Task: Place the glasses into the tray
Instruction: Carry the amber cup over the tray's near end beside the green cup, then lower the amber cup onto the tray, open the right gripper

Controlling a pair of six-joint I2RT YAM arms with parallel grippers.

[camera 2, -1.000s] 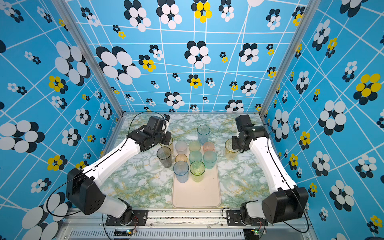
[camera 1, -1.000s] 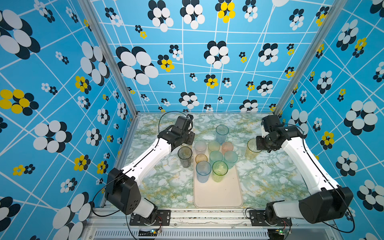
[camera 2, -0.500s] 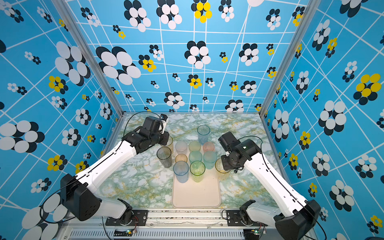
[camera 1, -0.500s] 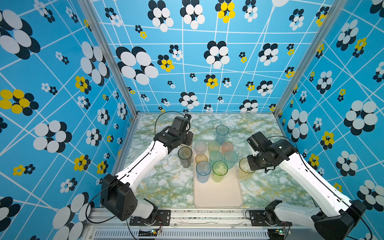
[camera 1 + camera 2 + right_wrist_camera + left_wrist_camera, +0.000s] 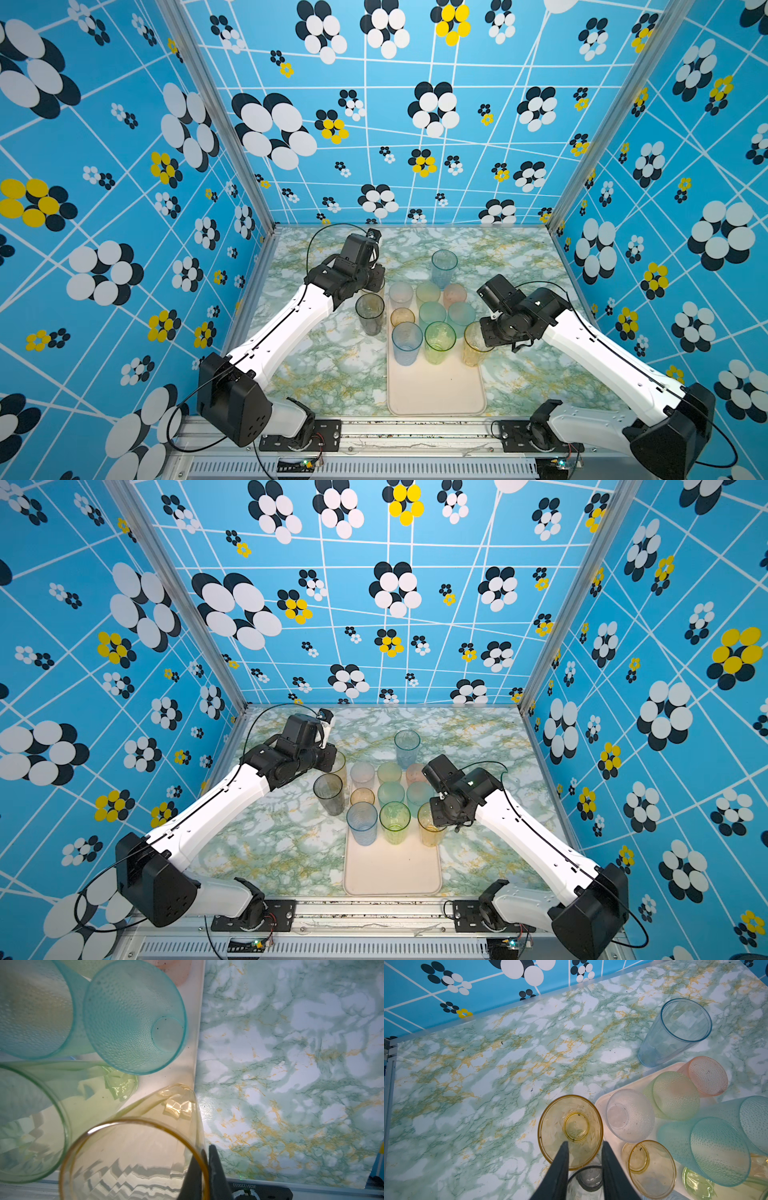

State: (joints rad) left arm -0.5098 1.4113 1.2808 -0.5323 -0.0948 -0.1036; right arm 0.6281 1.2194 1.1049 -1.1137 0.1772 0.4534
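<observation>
1. Tray: mid worktop, long axis near-to-far. Near half bare, far half packed w/ glasses.
2. Front row on tray, L to R in both top views: near blue glass, green glass, amber glass. Amber is upright (long axis vertical), at tray's R edge, just beside green.
3. R fingers: together, clamped on amber's rim wall, one inside, one outside, on the side away from green. Wrist view: amber's base lies just inside tray rim. Resting or lifted, can't tell.
4. Judgement: step in hand = set-down of amber. Key relation is base vs R rim, w/ hardly any margin. Prob. needs a nudge toward green before release, else base may catch the rim & tip.
5. Grey glass: upright on worktop, just beside tray's L edge. L arm is nearer.
6. L fingers: apart, clamping nothing. They hang above the glasses, w/ grey below them and yellow glass just past the tips. Contact: can't tell.
7. Farthest: far blue glass, on worktop beyond tray's far end. Three glasses are outside the tray.
</observation>
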